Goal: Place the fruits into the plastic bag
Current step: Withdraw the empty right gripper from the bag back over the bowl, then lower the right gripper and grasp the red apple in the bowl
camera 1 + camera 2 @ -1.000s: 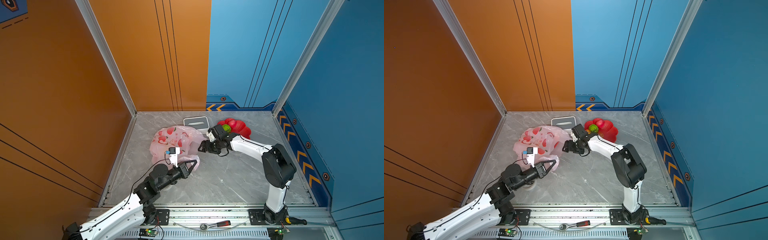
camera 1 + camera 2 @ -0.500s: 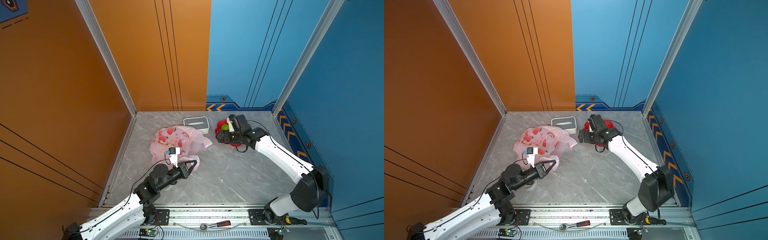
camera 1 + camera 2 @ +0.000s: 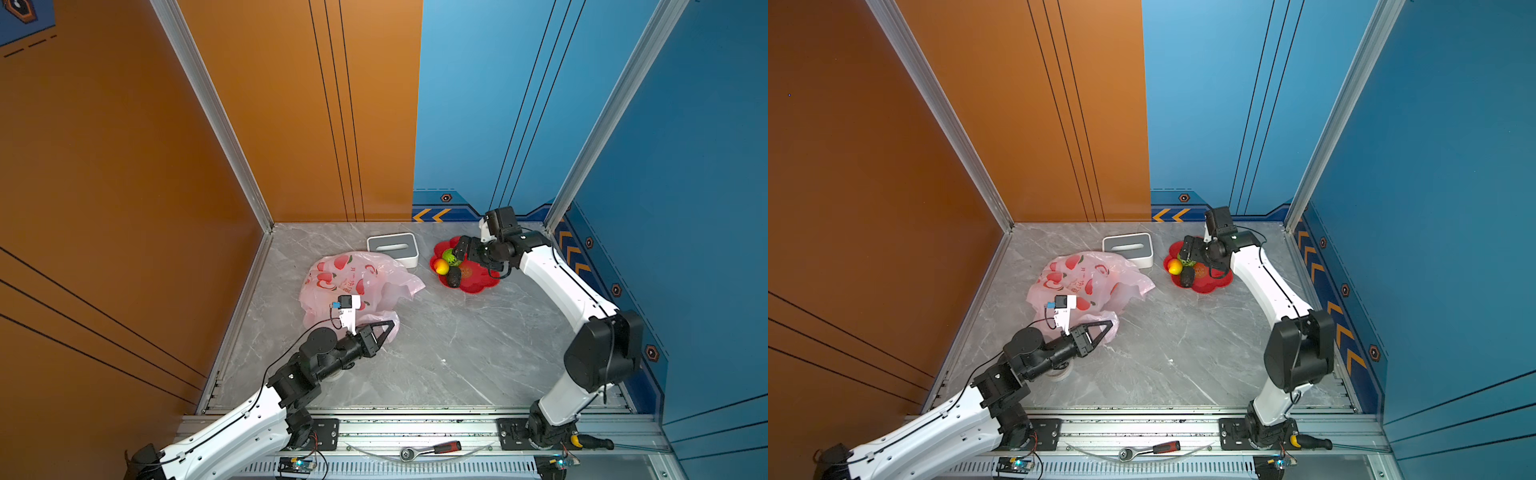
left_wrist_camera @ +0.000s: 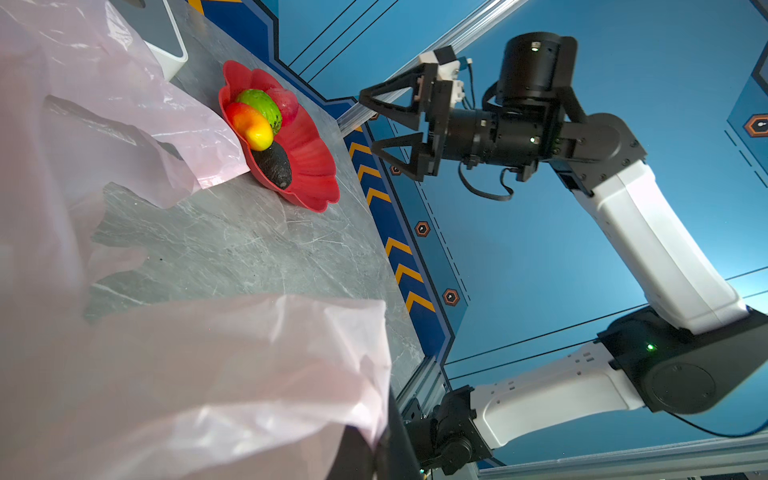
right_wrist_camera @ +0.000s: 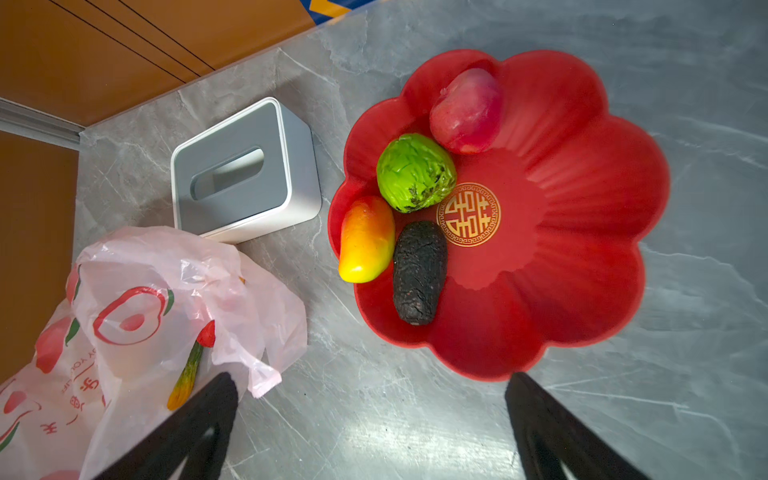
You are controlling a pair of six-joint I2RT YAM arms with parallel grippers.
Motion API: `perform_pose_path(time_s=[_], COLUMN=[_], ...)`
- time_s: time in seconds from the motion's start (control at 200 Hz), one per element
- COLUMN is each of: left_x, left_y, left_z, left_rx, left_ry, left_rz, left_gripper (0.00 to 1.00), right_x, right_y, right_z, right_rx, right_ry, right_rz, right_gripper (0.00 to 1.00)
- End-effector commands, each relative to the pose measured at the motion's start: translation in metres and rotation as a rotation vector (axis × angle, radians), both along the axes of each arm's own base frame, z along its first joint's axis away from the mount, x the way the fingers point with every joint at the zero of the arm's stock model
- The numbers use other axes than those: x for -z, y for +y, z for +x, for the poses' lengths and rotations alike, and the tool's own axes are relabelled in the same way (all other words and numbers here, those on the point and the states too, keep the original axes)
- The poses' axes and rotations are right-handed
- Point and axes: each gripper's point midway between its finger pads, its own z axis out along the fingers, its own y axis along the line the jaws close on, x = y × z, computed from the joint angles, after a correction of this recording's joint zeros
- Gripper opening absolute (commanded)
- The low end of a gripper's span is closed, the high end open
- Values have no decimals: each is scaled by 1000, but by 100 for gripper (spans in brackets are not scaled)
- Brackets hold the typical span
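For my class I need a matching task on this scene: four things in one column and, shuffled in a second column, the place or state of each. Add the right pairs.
Column A
1. left hand
2. right hand
3. dark avocado
4. tissue box

Column B
a. lying in the red dish
b. open, holding nothing
c. shut on the plastic bag
d. standing on the table, beside the bag

Pairs: 1-c, 2-b, 3-a, 4-d

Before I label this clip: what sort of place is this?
Probably a robot test cell: orange and blue wall panels around a grey marble-look tabletop, two white arms mounted on an aluminium rail.
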Motion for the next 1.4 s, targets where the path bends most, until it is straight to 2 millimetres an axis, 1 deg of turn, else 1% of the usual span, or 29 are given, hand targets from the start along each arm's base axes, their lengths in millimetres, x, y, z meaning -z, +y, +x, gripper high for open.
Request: perform_pose_path(time_s=[0.0, 0.08, 0.14, 0.16, 0.245, 0.255, 0.285, 0.305, 0.315, 0.355, 0.486, 0.661, 0.866, 1.076, 1.242, 1.397], left_x=[2, 3, 4, 4, 5, 6, 6, 6, 6, 7, 9, 12, 15, 18, 20, 20], left_y=[4, 6, 6, 7, 7, 8, 8, 8, 8, 9, 11, 12, 14, 16, 17, 17], left_z=[1, 1, 0, 0, 0, 0, -1, -1, -1, -1, -1, -2, -3, -1, 0, 2], left_rx=[-16, -21, -24, -24, -25, -26, -26, -27, -27, -29, -33, -37, -41, -49, -53, -57], left_ry=[-7, -5, -4, -4, -1, -1, 3, 3, 4, 4, 11, 18, 27, 35, 41, 44], left_rz=[-3, -5, -6, -7, -5, -5, -3, -2, -1, 1, 9, 10, 19, 25, 26, 26], left_gripper=[0, 0, 0, 0, 0, 0, 0, 0, 0, 0, 0, 0, 0, 0, 0, 0], right_x=[13, 27, 39, 40, 64, 58, 61, 59, 69, 76, 82, 92, 98, 108, 116, 122], right_y=[11, 11, 7, 6, 2, 3, 3, 1, 1, 0, -12, -33, -46, -47, -47, -46], right_z=[10, 25, 37, 41, 51, 56, 61, 64, 65, 71, 87, 105, 121, 134, 142, 146], right_rx=[11, 25, 47, 54, 80, 81, 90, 98, 101, 113, 172, 262, 319, 341, 352, 361], right_ry=[76, 95, 108, 106, 149, 134, 136, 129, 147, 149, 117, 96, 67, 71, 74, 75], right_rz=[56, 43, 24, 22, 18, 25, 27, 29, 23, 18, 6, 22, 20, 27, 32, 37], right_gripper=[95, 93, 92, 92, 92, 92, 93, 94, 94, 95, 96, 96, 95, 93, 87, 84])
